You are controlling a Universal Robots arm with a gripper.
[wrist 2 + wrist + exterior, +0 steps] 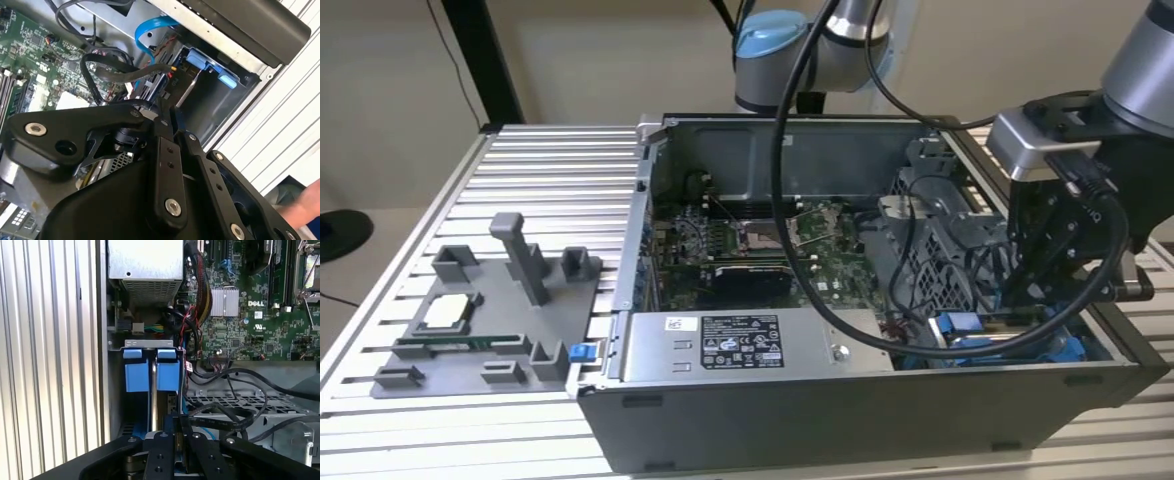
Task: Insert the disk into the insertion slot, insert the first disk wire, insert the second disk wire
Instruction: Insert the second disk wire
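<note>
Black gripper [178, 440] links crowd the foreground in both wrist views, the fingers drawn narrow with barely a gap; whether they pinch a wire end I cannot tell. In the first wrist view the disk [151, 375] sits straight ahead at twelve o'clock from the fingertips, already seated in the slot [150, 344], its two blue carrier tabs side by side and its long axis running in line with the gripper's reach. A black cable [235, 417] lies just beside the fingers at about three o'clock. The second wrist view adds a looping blue cable [150, 30] and the bay's blue latch [226, 80]. The exterior view places the gripper [1034, 290] low inside the computer case [854, 400], near its front corner at three o'clock.
</note>
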